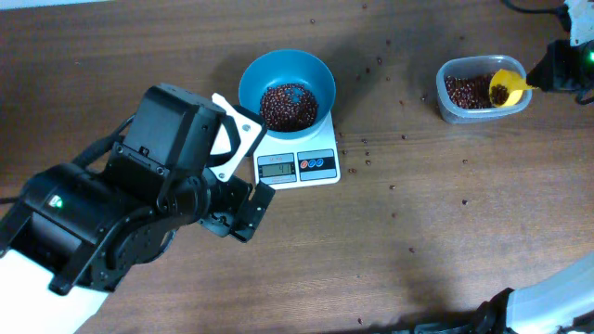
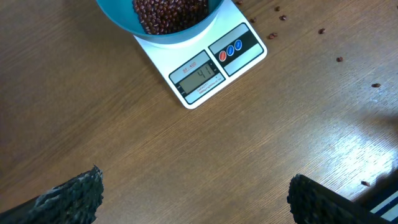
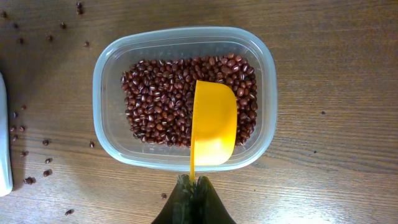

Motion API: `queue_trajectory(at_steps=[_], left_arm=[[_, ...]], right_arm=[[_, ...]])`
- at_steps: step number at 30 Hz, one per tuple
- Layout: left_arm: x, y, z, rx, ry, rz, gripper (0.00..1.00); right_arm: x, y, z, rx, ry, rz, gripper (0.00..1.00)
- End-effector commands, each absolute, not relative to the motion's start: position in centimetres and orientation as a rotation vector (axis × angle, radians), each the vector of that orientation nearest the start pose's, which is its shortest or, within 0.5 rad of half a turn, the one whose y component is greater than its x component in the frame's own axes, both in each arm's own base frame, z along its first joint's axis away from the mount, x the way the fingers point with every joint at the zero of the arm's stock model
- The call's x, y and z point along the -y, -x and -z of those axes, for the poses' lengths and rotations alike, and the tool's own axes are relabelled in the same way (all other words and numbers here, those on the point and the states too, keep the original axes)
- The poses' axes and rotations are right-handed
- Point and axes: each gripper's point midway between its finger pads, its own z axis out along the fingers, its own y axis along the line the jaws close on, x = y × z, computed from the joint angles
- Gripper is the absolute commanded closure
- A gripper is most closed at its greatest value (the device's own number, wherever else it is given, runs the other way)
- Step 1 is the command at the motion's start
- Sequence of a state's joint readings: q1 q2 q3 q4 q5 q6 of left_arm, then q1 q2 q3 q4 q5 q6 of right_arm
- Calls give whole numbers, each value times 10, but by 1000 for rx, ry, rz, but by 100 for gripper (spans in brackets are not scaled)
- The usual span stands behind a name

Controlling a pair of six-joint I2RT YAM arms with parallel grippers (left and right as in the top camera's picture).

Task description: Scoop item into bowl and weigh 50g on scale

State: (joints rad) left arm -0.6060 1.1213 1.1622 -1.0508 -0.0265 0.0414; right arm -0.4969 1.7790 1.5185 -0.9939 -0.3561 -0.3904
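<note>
The bowl (image 1: 252, 72) with the beans (image 1: 288, 104) stands on the scale (image 1: 320, 170), near the middle of the bench (image 1: 445, 213) and closer to its far edge. The display (image 2: 198, 79) seems to read a little under the target, but the digits are small. The right claw (image 3: 194, 194) is clamped on the handle of the yellow scoop (image 3: 214, 124), which hangs over the tub (image 3: 102, 74) near the far right corner. Beans show in the scoop. The left claw (image 2: 194, 178) is wide apart and holds nothing, above bare bench just in front of the scale.

The main risk is probably overshoot. Little seems to be missing, so a full scoop would carry the weight past the target, and taking beans out again is awkward. A heaped scoop could also drop beans on the way, since the tub and the bowl are well apart. Loose beans (image 2: 321, 30) already lie right of the scale. If the scoop pushes on the bowl's rim while it tips, the reading may jump or the bowl may slide on the scale.
</note>
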Motion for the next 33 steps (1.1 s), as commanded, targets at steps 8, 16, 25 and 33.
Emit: queue_trajectory(at_steps=[8,16,25,33], left_arm=[[154,-235,-221,-2434,-808,169,1],[154,-235,-221,-2434,-808,169,1],[154,-235,-221,-2435,-808,169,1],[154,-235,-221,-2434,-808,169,1]], right_arm=[[145,-384,-170,-2563,-224,-407,96],[167,-369,-176,-2436,-434,-664,96],[149,-377,-193,-2335,-378,-824,96],[115,-387,-229,-2151,-277,-1089,96]])
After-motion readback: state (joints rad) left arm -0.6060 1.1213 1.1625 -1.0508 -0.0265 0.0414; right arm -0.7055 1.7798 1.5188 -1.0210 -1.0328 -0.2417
